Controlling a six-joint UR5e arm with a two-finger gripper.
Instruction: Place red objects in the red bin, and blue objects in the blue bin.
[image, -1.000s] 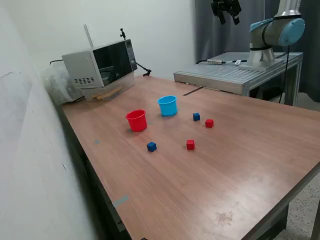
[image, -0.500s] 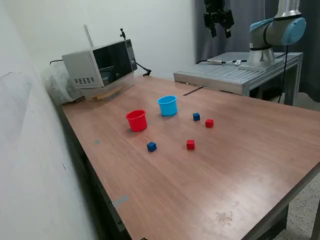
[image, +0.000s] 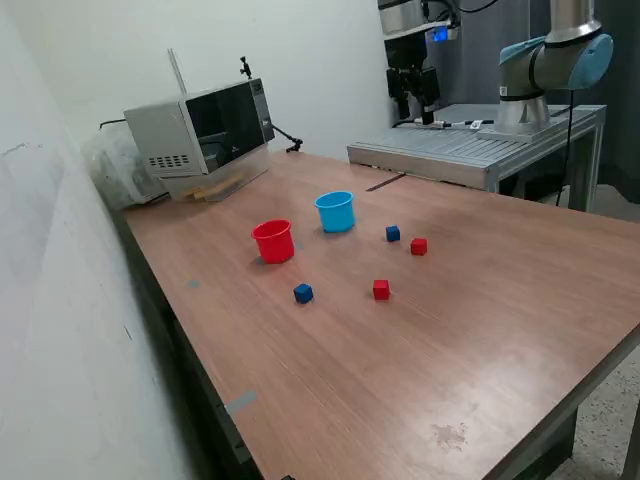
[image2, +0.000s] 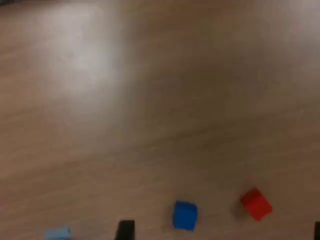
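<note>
The red cubes and blue cubes all lie loose on the wooden table (image: 500, 330), none in a cup yet. Taking the light blue cup (image: 335, 212) as the mark: the red cup (image: 273, 241) stands just beside it toward the exterior view's left, one blue cube (image: 393, 233) lies near it on the other side, with a red cube (image: 418, 246) just beyond that one. The second red cube (image: 381, 289) and the second blue cube (image: 303, 293) lie farther off, toward the near edge of the table.

The gripper (image: 413, 88) hangs high above the far end of the table, well apart from the light blue cup and from every cube. Its fingers look wide open with nothing between them, though it is small and dark and I would not swear to it.

The wrist view is blurred, showing a blue cube (image2: 185, 215) and a red cube (image2: 256, 203) near each other. That pairing is the risk as I judge it: descending on one could nudge or catch its neighbour. The cubes are tiny, so a slightly off-centre close could flick one away. The cups stand close together and look light, so a low release could tip one or drop a cube in the wrong colour.
</note>
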